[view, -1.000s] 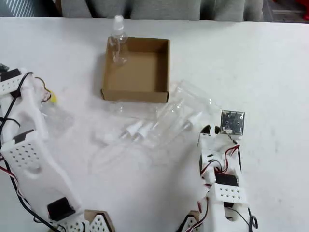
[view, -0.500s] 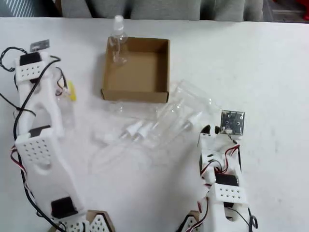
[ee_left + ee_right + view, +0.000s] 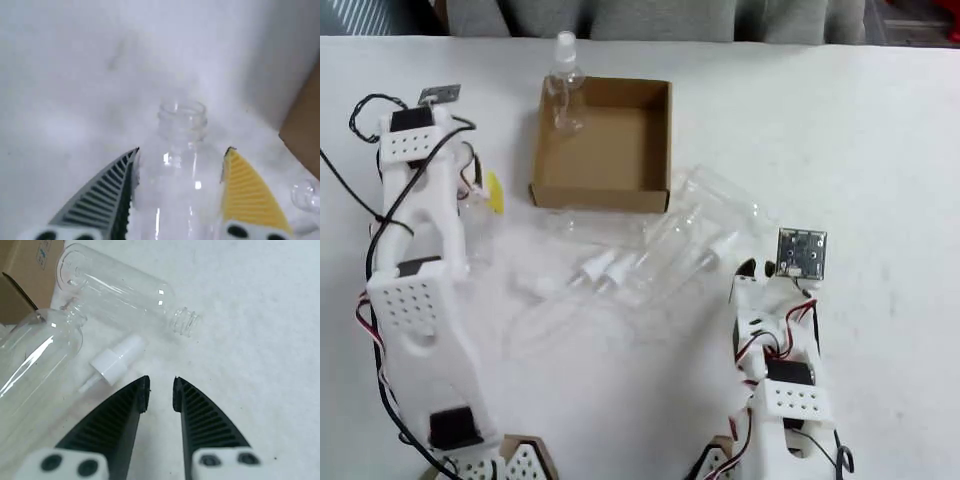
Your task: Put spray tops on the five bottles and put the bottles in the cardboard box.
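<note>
Left gripper (image 3: 182, 150) fingers clasp an uncapped bottle (image 3: 182, 117), neck past the fingertips, left of the box (image 3: 600, 195). Right gripper (image 3: 160, 382), fingers narrowly parted and empty, faces a spray top (image 3: 112, 359) lying just ahead on the worktop (image 3: 250, 315); that arm is nearer.

A white matt table top (image 3: 860, 130) spreads flat on every side of the left claw (image 3: 480, 200) and the right claw (image 3: 752, 268). It is evenly lit, and the shadows on it are faint and soft. Past the table's far edge, well beyond both claws, a row of grey padded seat backs (image 3: 720, 18) stands. Farthest out on the left claw's side is a blue-and-white striped patch (image 3: 360, 15), and on the right claw's side a red patch (image 3: 920, 18).
</note>
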`<state>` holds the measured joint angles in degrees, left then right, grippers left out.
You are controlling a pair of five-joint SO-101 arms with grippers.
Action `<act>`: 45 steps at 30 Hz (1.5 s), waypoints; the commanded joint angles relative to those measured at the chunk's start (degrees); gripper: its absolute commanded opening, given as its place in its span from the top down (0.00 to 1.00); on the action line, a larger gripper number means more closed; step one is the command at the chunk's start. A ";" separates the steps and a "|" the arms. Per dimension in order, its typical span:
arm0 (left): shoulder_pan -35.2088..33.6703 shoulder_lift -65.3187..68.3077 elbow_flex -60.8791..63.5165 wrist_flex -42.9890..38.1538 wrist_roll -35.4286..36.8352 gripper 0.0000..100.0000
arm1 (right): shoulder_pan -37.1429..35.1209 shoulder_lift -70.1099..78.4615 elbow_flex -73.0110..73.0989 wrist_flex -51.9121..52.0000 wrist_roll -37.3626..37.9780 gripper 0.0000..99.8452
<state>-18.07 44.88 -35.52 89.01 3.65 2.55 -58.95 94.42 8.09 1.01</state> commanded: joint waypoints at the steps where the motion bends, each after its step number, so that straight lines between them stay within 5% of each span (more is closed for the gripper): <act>1: 0.66 -1.36 -1.32 -0.44 3.60 0.69 | 0.31 -0.57 -0.26 -0.75 0.70 0.94; 40: -2.59 3.56 0.35 -5.01 8.44 0.67 | 0.13 -0.57 -0.26 -0.84 0.70 0.93; 45: -2.59 3.82 0.44 -6.86 7.91 0.81 | 0.13 -0.57 -0.26 -0.84 0.70 0.93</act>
<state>-19.91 49.27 -34.29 84.62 11.74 2.55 -58.95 94.42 8.09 1.01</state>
